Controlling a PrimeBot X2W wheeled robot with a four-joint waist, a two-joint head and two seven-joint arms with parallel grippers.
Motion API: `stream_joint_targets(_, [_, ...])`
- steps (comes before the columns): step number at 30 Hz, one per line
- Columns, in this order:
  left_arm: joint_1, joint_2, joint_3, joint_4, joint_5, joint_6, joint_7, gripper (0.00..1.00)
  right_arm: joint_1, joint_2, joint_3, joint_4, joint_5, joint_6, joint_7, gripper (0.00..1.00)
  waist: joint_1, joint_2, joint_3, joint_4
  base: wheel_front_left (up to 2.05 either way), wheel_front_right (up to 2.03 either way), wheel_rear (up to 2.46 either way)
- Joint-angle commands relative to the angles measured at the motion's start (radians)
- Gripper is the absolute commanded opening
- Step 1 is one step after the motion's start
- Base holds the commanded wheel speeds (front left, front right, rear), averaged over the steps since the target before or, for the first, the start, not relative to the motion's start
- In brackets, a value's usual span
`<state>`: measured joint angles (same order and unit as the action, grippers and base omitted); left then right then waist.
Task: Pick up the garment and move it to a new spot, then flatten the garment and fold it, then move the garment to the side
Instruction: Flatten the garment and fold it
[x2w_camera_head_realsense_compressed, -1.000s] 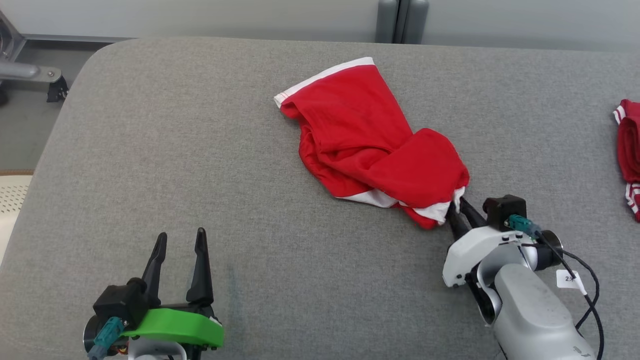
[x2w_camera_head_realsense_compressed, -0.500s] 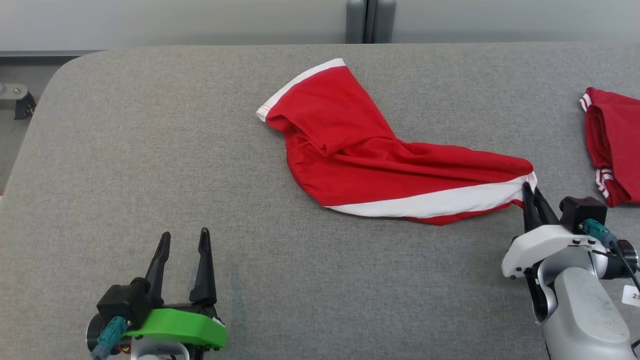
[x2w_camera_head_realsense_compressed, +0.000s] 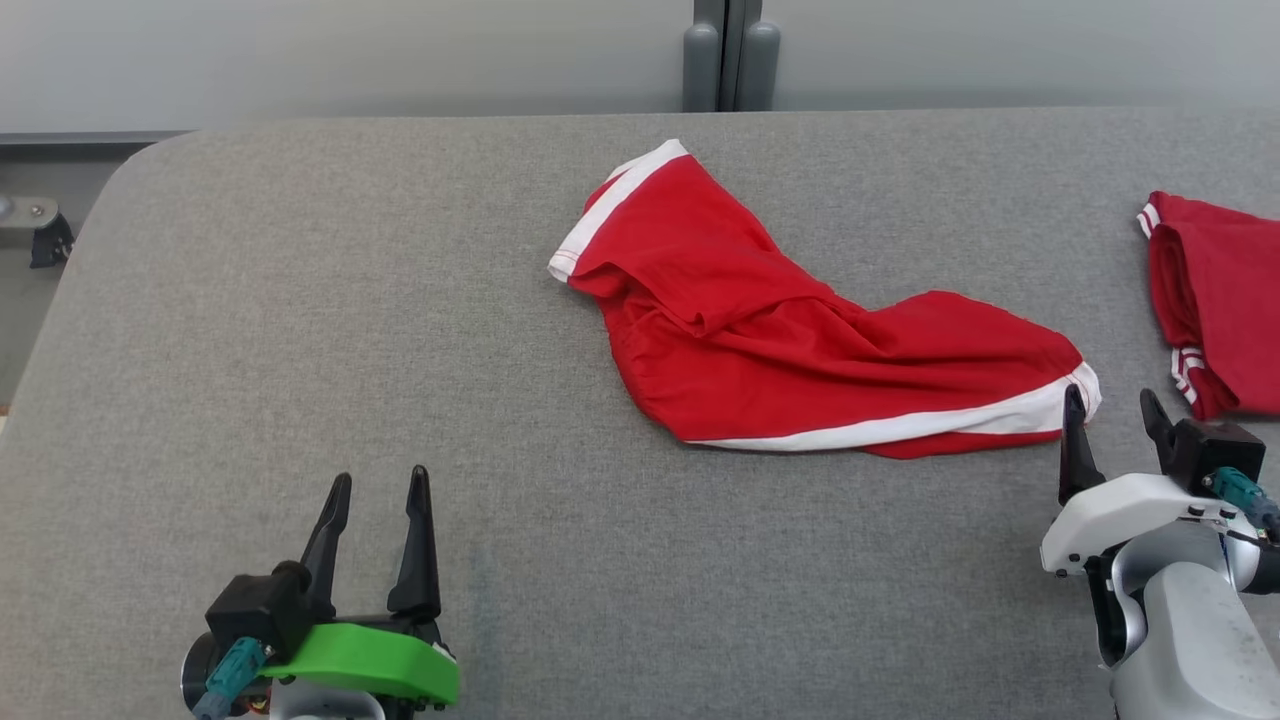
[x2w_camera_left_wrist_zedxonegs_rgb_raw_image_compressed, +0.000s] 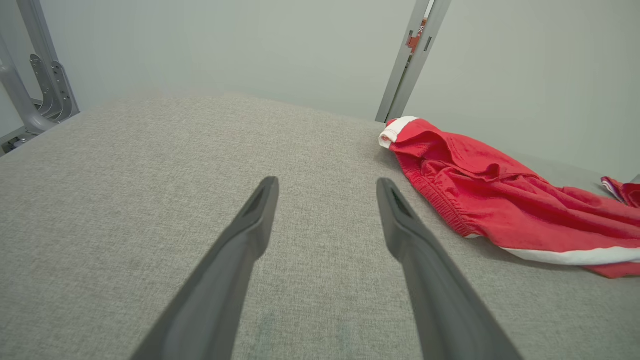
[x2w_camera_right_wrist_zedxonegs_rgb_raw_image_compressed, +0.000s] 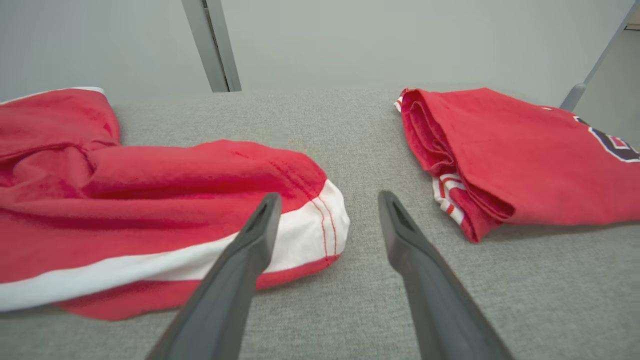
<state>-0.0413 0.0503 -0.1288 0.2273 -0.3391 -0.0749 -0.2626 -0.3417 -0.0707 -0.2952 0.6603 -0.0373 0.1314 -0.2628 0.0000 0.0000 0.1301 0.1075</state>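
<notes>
The garment (x2w_camera_head_realsense_compressed: 790, 340), red shorts with white trim, lies crumpled across the middle of the grey table (x2w_camera_head_realsense_compressed: 300, 300), stretched toward the right. In the left wrist view the garment (x2w_camera_left_wrist_zedxonegs_rgb_raw_image_compressed: 495, 200) lies to the right of the fingers. My right gripper (x2w_camera_head_realsense_compressed: 1110, 405) stands open just past the garment's white-trimmed right corner (x2w_camera_right_wrist_zedxonegs_rgb_raw_image_compressed: 320, 225); its left finger lies over that hem and nothing sits between the fingers. My left gripper (x2w_camera_head_realsense_compressed: 378, 485) is open near the table's front left, well away from the cloth, holding nothing.
A second red garment (x2w_camera_head_realsense_compressed: 1215, 300), folded, with white stripes, lies at the table's right edge, close to my right gripper, and appears again in the right wrist view (x2w_camera_right_wrist_zedxonegs_rgb_raw_image_compressed: 520, 155). A grey post (x2w_camera_head_realsense_compressed: 728, 55) stands behind the table. Metal frame parts (x2w_camera_left_wrist_zedxonegs_rgb_raw_image_compressed: 35, 90) are at the far left.
My right gripper dragged the garment's corner to the right, stretching the cloth out, then opened and let it go. The head camera shifted. The left gripper stayed still.
</notes>
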Motion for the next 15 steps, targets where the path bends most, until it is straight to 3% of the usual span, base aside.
stream_joint_targets(1, [0.013, 0.001, 0.001, 0.0, 0.013, -0.004, -0.003, 1.0, 0.022, 0.002, 0.001, -0.031, 0.005, -0.002, -0.003, 1.0, 0.0, 0.0, -0.017, -0.014, 0.0, 0.0, 0.0])
stream_joint_targets(10, [0.013, 0.001, -0.005, 0.016, 0.019, -0.012, -0.003, 1.0, 0.13, 0.018, 0.089, -0.27, 0.059, -0.002, -0.003, 1.0, 0.0, 0.0, -0.039, -0.068, 0.0, 0.0, 0.0])
stream_joint_targets(15, [-0.07, 0.001, -0.072, 0.106, 0.036, -0.032, 0.015, 1.0, 0.171, 0.019, 0.17, -0.373, 0.138, -0.002, -0.003, 1.0, 0.0, 0.0, -0.007, -0.114, 0.0, 0.0, 0.0])
